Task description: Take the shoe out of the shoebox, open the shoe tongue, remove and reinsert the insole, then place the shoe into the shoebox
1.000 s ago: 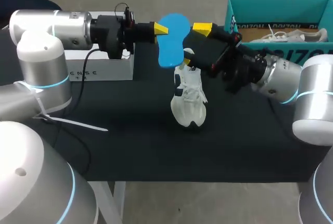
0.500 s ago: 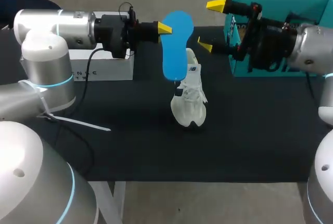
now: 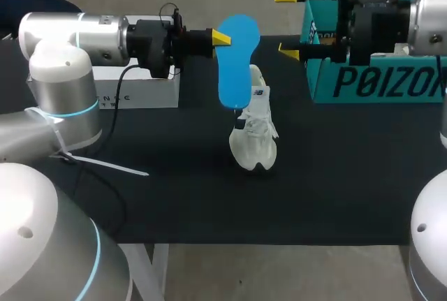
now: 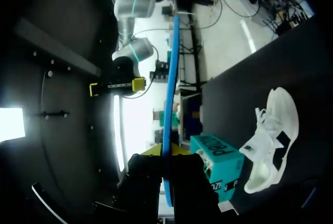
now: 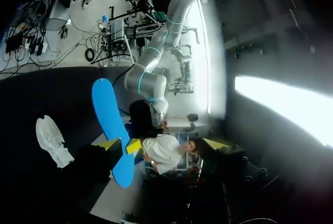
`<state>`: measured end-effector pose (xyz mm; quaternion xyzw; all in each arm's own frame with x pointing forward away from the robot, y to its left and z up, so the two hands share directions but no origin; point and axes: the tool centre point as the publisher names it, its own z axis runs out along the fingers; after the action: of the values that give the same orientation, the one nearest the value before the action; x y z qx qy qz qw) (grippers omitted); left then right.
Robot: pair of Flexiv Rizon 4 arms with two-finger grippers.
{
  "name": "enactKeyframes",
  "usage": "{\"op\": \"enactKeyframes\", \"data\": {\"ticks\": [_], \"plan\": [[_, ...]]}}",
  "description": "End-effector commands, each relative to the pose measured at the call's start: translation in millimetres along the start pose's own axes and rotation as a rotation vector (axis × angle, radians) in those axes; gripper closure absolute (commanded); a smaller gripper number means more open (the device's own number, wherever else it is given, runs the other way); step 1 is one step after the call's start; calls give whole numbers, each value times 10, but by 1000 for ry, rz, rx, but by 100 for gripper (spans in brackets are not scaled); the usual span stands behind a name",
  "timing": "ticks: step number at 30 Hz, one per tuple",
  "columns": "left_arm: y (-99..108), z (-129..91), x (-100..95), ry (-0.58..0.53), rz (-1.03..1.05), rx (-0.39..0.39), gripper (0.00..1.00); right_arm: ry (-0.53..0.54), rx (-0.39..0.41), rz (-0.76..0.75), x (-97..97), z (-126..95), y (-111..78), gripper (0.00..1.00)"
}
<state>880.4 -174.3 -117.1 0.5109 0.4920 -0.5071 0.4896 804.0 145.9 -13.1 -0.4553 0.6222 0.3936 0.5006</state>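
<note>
Black tabletop (image 3: 174,189) bears the white shoe (image 3: 255,133), which stands on its sole near the middle, out of the box, toe toward the near edge and laces up. The left wrist view shows the same shoe (image 4: 270,135) lying apart from everything else. The blue insole (image 3: 235,63) is out of the shoe and held in the air, hanging long end down. From the head view its lower end overlaps the heel opening, while the left wrist view shows the insole (image 4: 170,78) edge-on and clear of the shoe. My left gripper (image 3: 225,39) is clamped on the insole near its upper end, one finger on each flat face, as its own view confirms (image 4: 166,152). My right gripper (image 3: 288,23) is held level above the table with its fingers spread wide and nothing between them, pointing toward the insole. The teal shoebox (image 3: 377,84) sits at the far right of the table, just behind that gripper. A white box (image 3: 140,91) stands at the far left, under my left arm.
</note>
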Motion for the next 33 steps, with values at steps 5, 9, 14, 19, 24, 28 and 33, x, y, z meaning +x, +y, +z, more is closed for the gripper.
{"op": "enactKeyframes", "data": {"ticks": [5, 9, 14, 19, 24, 28, 33], "plan": [[11, 11, 5, 0, 1, 1, 100, 139, -6, 1, -5, -26, -3, 0], [11, 11, 5, 0, 1, 1, 100, 139, -6, 1, -5, -26, -3, 0], [11, 11, 5, 0, 1, 1, 100, 480, 67, -91, -75, -121, -107, 0], [11, 11, 5, 0, 1, 1, 100, 698, 58, -122, -128, -152, -212, 0], [11, 11, 5, 0, 1, 1, 100, 923, 66, -181, -185, -125, -344, 0], [11, 11, 5, 0, 1, 1, 100, 1070, 68, -219, -239, -96, -416, 0], [11, 11, 5, 0, 1, 1, 100, 1242, 108, -266, -277, -30, -472, 0]]}}
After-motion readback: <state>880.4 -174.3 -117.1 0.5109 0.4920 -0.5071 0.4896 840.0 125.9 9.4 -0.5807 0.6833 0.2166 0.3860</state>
